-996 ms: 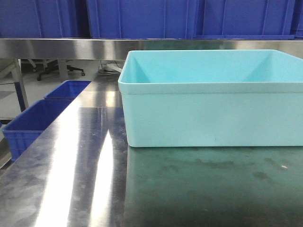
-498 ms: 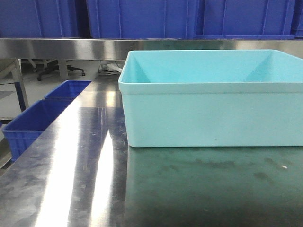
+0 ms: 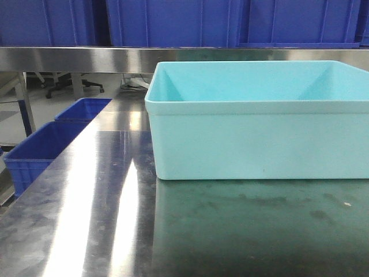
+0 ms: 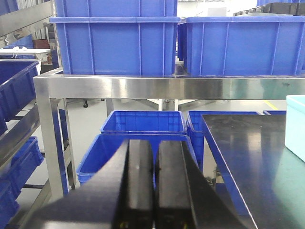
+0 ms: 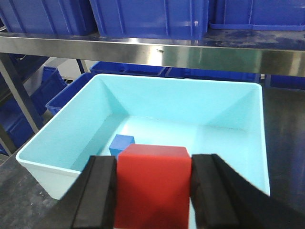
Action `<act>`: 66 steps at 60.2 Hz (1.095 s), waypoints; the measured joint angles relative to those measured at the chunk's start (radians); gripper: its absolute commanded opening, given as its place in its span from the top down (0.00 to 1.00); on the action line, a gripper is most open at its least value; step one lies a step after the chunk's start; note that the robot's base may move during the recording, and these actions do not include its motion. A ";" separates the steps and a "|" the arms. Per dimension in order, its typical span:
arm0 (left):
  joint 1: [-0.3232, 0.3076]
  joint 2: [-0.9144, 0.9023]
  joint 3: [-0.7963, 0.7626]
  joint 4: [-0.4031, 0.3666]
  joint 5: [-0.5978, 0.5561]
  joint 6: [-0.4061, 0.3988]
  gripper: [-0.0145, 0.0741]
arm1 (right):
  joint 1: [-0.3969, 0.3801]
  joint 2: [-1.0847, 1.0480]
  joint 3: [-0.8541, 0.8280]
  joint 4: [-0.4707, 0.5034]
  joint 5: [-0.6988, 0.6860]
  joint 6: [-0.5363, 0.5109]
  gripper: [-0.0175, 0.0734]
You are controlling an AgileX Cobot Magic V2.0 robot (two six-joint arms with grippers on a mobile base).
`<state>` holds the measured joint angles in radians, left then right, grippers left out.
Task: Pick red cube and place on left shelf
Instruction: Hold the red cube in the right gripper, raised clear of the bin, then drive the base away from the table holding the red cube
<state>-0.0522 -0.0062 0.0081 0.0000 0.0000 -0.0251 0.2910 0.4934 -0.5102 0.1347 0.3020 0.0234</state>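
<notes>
The red cube (image 5: 151,183) hangs above the near part of a light cyan bin (image 5: 57,164), with my right gripper (image 5: 153,191) shut on its two sides. Behind the bin runs a brushed-steel rail (image 5: 143,50), with blue crates (image 5: 147,16) standing on it. That rail (image 4: 143,88) and its crates (image 4: 114,45) also fill the left wrist view. My left gripper (image 4: 155,186) is shut with nothing between its black fingers, off the table's left side. The front view shows the bin (image 3: 259,138) and the rail (image 3: 75,59), but neither gripper and no cube.
A small blue cube (image 5: 121,143) lies on the bin's floor. Blue crates (image 4: 138,143) sit low beside the steel table (image 3: 86,219), left of it. A steel post (image 4: 50,138) holds up the rail behind the bin.
</notes>
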 measured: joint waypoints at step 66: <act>0.000 0.000 0.000 0.000 0.000 0.000 0.72 | 0.000 0.000 0.000 0.000 0.000 0.000 0.75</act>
<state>-0.0522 -0.0062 0.0081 0.0000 0.0000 -0.0251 0.2910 0.4934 -0.5102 0.1347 0.3020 0.0234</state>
